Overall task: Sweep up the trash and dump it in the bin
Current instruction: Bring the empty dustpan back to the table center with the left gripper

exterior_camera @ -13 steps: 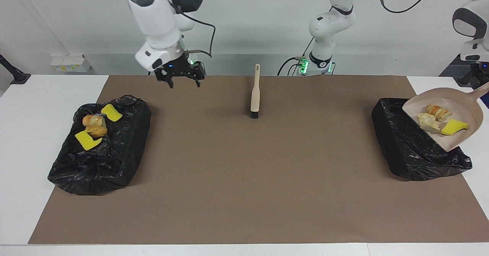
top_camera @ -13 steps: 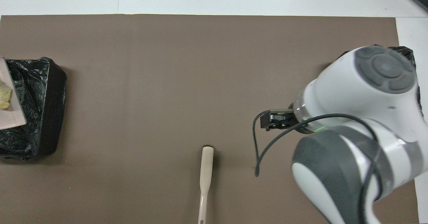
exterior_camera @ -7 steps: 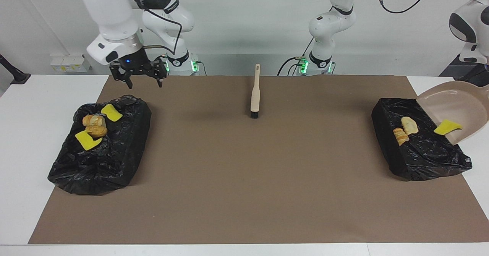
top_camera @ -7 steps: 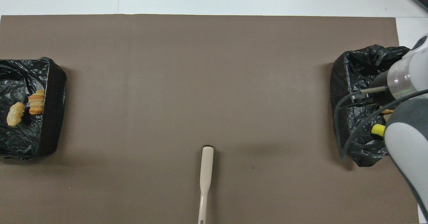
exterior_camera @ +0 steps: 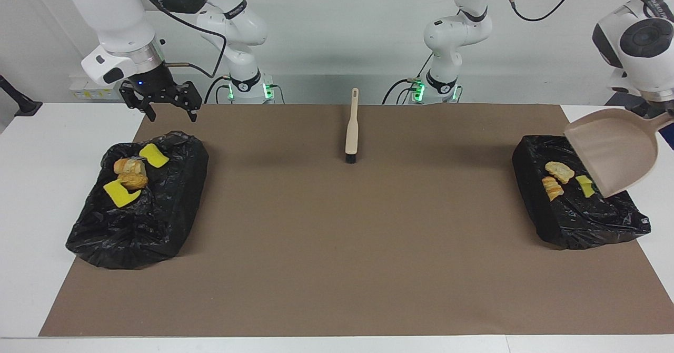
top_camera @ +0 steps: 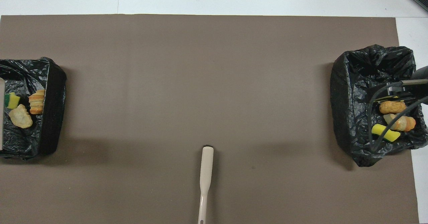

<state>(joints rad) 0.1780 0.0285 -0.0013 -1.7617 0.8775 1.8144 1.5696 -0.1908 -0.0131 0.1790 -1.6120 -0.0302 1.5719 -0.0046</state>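
My left gripper [exterior_camera: 664, 115] holds the beige dustpan [exterior_camera: 613, 150] by its handle, tipped steeply over the black-lined bin [exterior_camera: 574, 211] at the left arm's edge of the table; I cannot tell how tightly its fingers close. Three trash pieces [exterior_camera: 559, 171] lie in that bin. My right gripper [exterior_camera: 166, 105] hangs open and empty over the other bin [exterior_camera: 147, 221], where four more pieces [exterior_camera: 130, 174] lie. The brush [exterior_camera: 352, 129] rests mid-table, near my edge.

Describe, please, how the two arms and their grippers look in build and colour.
Both arms are glossy white with rounded dark grey joint caps, and green lights glow at their bases. The right gripper is black with a small blue light and a black cable looping to the wrist. The left gripper is hidden.
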